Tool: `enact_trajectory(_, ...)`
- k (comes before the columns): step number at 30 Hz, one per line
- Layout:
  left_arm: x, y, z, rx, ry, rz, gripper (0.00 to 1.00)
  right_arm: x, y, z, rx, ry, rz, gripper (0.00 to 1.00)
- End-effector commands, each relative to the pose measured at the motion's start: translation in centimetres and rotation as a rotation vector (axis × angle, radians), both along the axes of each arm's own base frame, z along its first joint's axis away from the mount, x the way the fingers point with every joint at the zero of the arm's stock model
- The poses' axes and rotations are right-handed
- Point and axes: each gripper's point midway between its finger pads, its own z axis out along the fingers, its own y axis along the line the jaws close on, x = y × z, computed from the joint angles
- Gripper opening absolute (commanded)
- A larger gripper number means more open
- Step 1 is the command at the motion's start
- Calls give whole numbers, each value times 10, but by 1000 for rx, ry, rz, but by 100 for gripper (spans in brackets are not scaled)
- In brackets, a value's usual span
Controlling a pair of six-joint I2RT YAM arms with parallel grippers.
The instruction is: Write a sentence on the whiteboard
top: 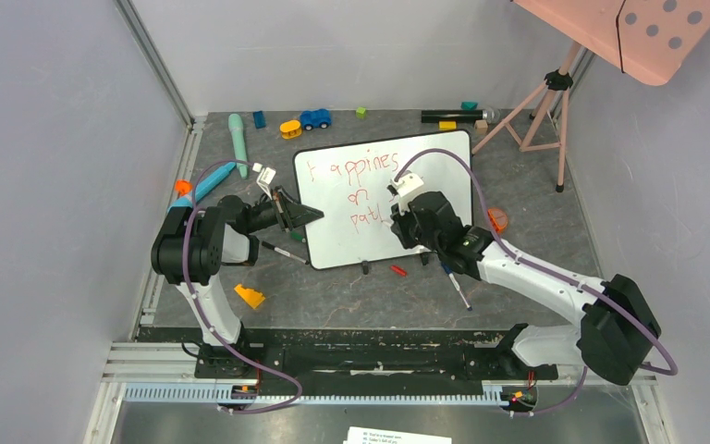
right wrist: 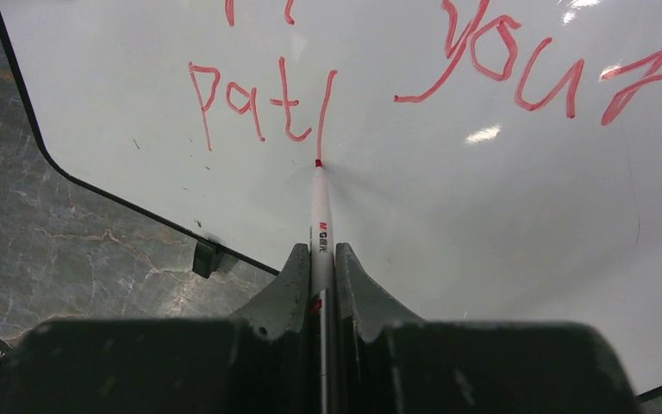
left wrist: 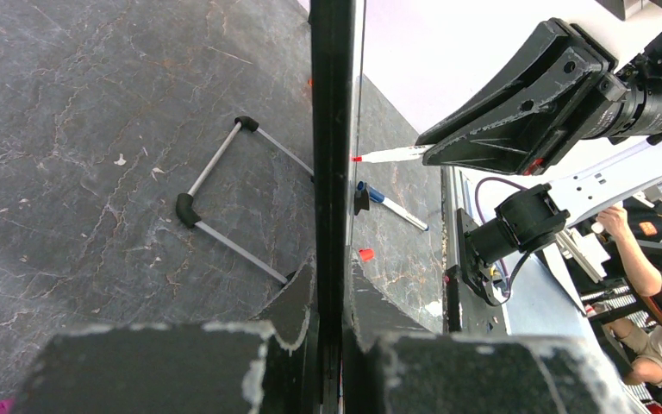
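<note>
Right gripper (right wrist: 319,259) clamps marker (right wrist: 318,207) on whiteboard (right wrist: 500,224), left gripper (left wrist: 332,274) pinches its rim; only right wrist shows "your"

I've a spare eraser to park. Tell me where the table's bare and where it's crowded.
Bare: the near strip of table between the yellow wedge and the blue-capped marker; also the patch right of the orange piece, near the tripod foot. Crowded: the far edge around the toy car, and left of the whiteboard, where the left gripper clamps it.
</note>
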Motion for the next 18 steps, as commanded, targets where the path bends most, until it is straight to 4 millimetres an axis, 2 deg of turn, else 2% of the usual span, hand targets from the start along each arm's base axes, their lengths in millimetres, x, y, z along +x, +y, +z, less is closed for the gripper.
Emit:
enact_trajectory(1, 8, 5, 10, 29, -154, 26, 2, 3, -2, 6, 24, -25, -18, 0)
enact_trajectory(18, 8, 5, 10, 29, -155, 26, 2, 24, 8, 35, 20, -81, -30, 0)
